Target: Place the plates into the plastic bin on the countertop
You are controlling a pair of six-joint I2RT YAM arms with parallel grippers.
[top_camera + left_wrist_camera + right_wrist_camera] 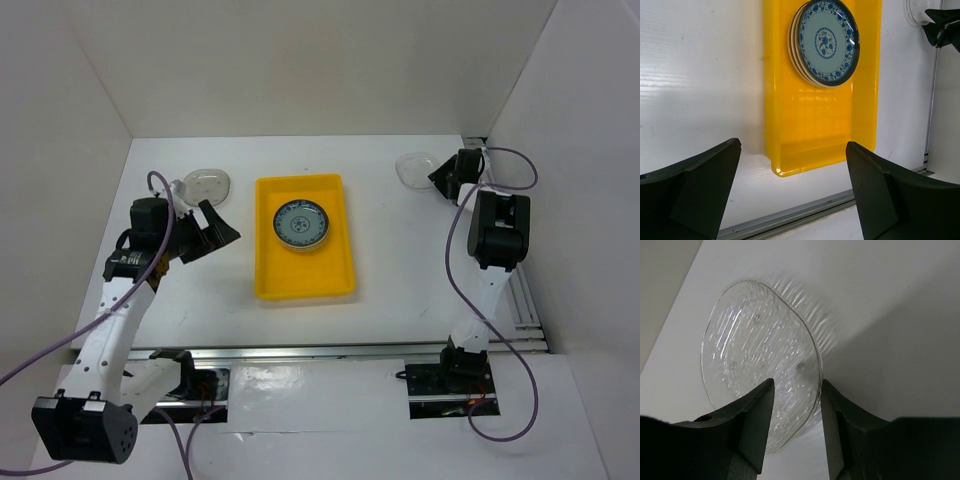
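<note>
See bin (305, 278) flat on counter (400, 270), open side up. Long axis runs from counter's near edge toward back wall (300, 60), short axis left-right, barely skewed. In left wrist view, bin (815, 125) runs up the frame, one short end nearest the camera.

Holds a stack (794, 50) in its far half. Blue plate (301, 224) on top, face up, lying level. Pale rims of lower plates peek out on one side of blue plate (827, 41) in left wrist view. Can't count the stack.

Two more plates outside bin, both on counter. Left glass plate (205, 184) just beyond bin's far-left corner, rim up. Right glass plate (413, 168) beyond bin's far-right corner, well apart from bin. Both oval; blue plate round, so no long axis to call on blue plate.

Left gripper (205, 236): spread wide, nothing between fingers. Hangs left of bin, on the near side of left glass plate, aimed across at bin's left wall. Left gripper (792, 146) frames bin's short end in its own view.

Right gripper (445, 176): sits at right glass plate, on the side away from bin. Jaws partly narrowed, straddling the rim of right glass plate (760, 365), one of the fingers (755, 430) each side. Gap around the glass visible at right gripper (796, 390). Can't tell whether pads touch. Far plate edge blurred.
</note>
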